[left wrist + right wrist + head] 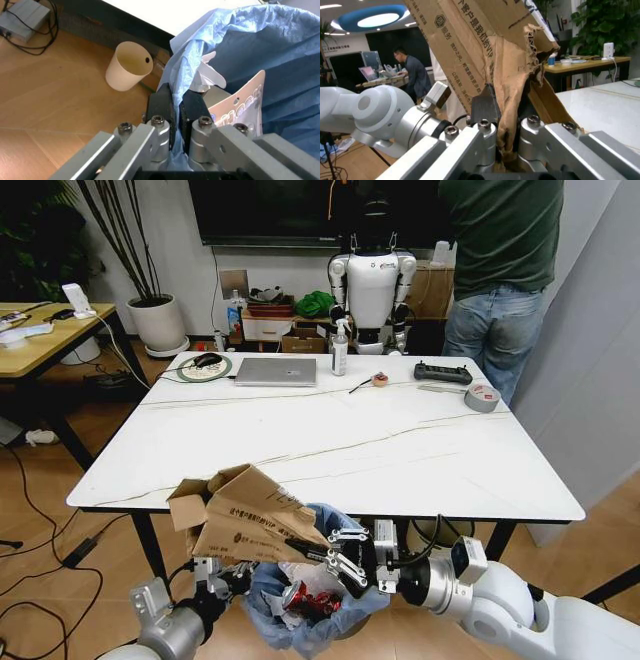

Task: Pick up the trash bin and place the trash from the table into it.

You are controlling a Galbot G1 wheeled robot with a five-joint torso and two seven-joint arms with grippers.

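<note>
**A:** Trash bin (310,605) sits low, just off the near edge of the table (340,450), held between the two arms. Blue bag liner ruffled all around the rim.

**B:** And what's inside?

**A:** A crushed red can (305,600) down in the bag, white wrappers beside it. The left wrist view picks out a white card with a punched hole (240,103) leaning against the liner.

**B:** Who's holding the bin?

**A:** Left gripper (179,108), fingers pressed together on the bag's rim, blue plastic pinched between them.

**B:** And the right?

**A:** Right gripper (506,112) clamps a big piece of torn brown cardboard (250,515), which hangs tilted over the bin's mouth, its lower end at the rim.

**B:** Anything else that could hold things?

**A:** A plain cream bin (129,66) stands on the wood floor under the table's edge, nothing visible in it.

**B:** The tabletop?

**A:** A silver laptop (276,371), a spray bottle (340,348) and a grey tape roll (482,396) along the far side.
</note>
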